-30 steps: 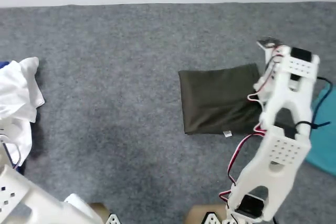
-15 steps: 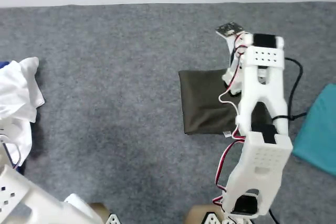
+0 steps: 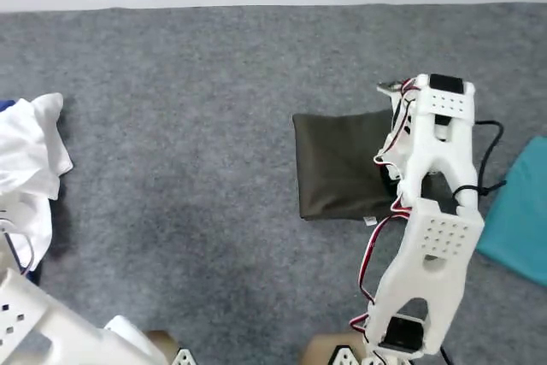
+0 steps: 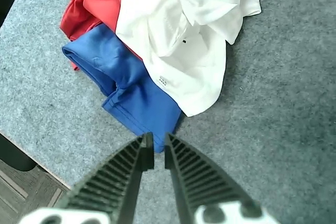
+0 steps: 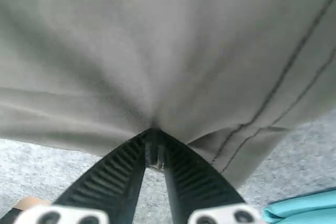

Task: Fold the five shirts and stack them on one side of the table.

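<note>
Starting at the left of the high view, I see the white shirt crumpled at the edge of the bench. A sliver of the blue shirt pokes out behind it. The left arm sits in the near corner below that pile. My left wrist view looks down on the same heap. The red shirt and the blue one lie touching each other, with the white one draped over part of both, and all three are unfolded. The left end effector hangs above the grey bench cover just beside the blue shirt's hem. Its fingers are all but closed, a thin slit between them, nothing in it. Right of centre, the olive shirt lies flat, folded into a rectangle, with a small tag at its near edge. The right arm stretches over that shirt's right part and hides it from above. In my right wrist view the right end effector is clenched on a pinch of the olive fabric. The cloth puckers at the tips and seam lines run off to one side. At the far right edge the teal shirt lies near the olive one, cut off by the frame. In the wrist view a strip of grey cover shows between the two.
</note>
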Motion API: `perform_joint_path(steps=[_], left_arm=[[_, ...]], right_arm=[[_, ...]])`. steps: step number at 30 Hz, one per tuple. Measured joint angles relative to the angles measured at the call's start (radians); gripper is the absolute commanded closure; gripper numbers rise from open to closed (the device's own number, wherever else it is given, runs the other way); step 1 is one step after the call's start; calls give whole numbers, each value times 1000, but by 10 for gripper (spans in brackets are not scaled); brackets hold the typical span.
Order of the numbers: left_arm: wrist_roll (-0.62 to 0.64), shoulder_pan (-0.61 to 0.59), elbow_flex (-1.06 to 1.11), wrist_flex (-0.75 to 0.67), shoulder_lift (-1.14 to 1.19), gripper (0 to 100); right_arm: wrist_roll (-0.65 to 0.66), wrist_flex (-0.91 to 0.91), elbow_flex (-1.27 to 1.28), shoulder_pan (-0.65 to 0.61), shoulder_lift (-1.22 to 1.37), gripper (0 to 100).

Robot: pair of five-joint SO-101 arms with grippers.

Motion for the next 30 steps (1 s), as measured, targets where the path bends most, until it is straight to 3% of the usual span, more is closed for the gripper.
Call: perform_joint_path(steps=[12,18,22,30], left_arm=[[0,0,0,0,0,953],[0,0,0,0,0,953],[0,0,0,0,0,953],[0,0,0,0,0,953]], right_arm=[[-6,-71,0,-2,-187,961],[-161,-172,0,-2,-187,672],[-279,-210,0,-20,-150,667],[-338,-276,0,-78,35,734]])
